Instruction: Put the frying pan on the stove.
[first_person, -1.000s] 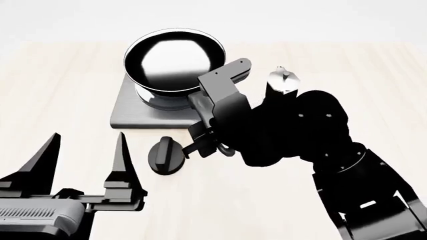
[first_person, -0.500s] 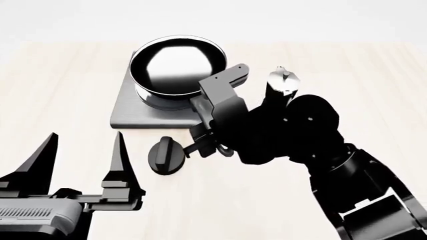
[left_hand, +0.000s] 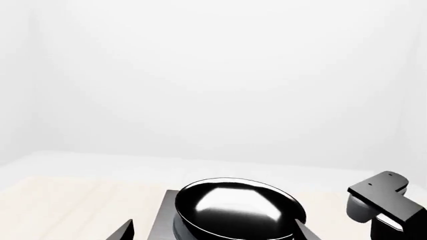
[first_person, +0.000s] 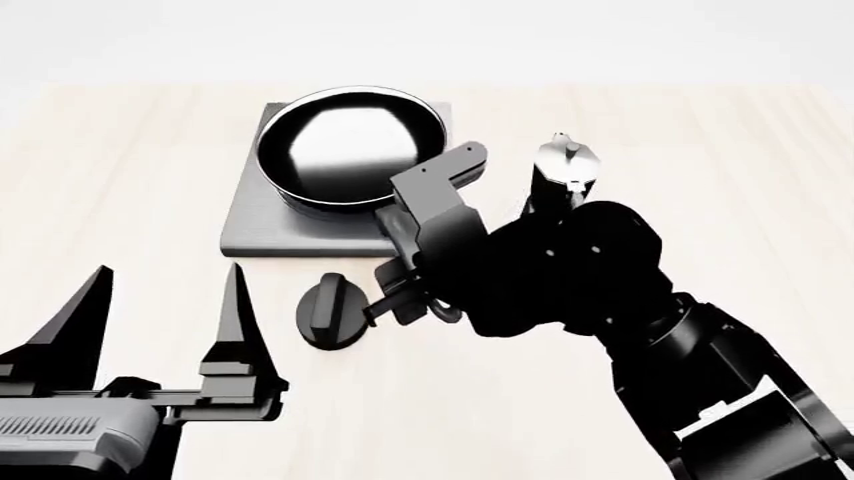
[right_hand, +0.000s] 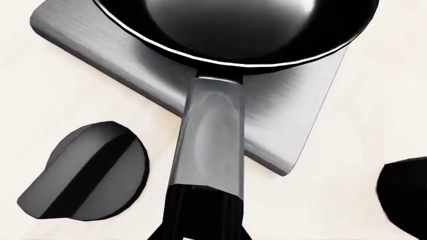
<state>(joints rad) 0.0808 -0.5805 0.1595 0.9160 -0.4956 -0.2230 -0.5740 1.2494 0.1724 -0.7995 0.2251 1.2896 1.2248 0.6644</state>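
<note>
**Pan over the stove, handle in my right gripper**

My left gripper (first_person: 167, 310) is hanging at seven o'clock in the head view, its two pointed fingers spread wide around nothing. The pale wooden tabletop (first_person: 120, 170) is running back to a blank white wall (left_hand: 213, 75). At eleven o'clock the frying pan (first_person: 350, 145) is sitting over the grey stove (first_person: 260, 230). A small black knob (first_person: 334, 312) is lying on the wood just in front of the plate. My right gripper (right_hand: 200, 220) is clamping the pan's handle (right_hand: 210, 135). At one o'clock the moka pot (first_person: 566, 165) is standing upright.
</note>
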